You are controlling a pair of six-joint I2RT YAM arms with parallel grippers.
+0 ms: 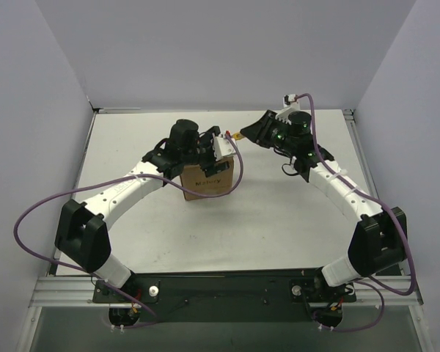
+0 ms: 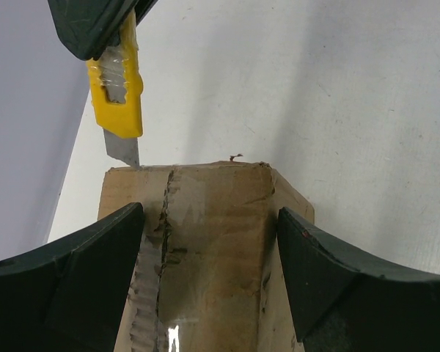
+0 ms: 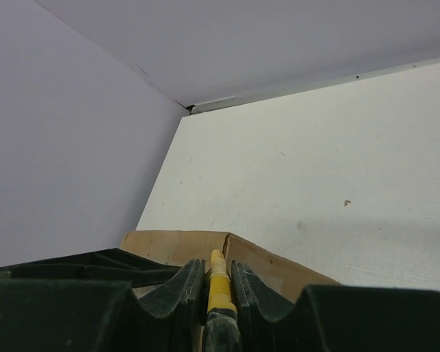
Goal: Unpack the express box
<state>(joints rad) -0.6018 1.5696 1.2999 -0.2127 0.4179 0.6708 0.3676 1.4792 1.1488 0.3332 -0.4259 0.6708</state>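
The express box point(image 1: 209, 185), a small brown carton, stands mid-table. In the left wrist view its top point(image 2: 213, 235) shows a rough taped seam point(image 2: 161, 235). My left gripper point(image 1: 214, 158) is over the box top, jaws wide open, with the fingers point(image 2: 73, 279) on either side of the seam. My right gripper point(image 1: 253, 132) is shut on the yellow utility knife point(image 1: 237, 136) just beyond the box. The knife point(image 2: 117, 92) has its blade tip point(image 2: 126, 152) at the box's far top edge, just beside the seam. In the right wrist view the knife point(image 3: 218, 282) sits between the fingers, pointing at the box corner point(image 3: 227, 242).
The white table point(image 1: 279, 220) is closed in by grey walls at the back and on both sides. Purple cables point(image 1: 29, 220) loop from both arms. The arm bases stand at the near edge.
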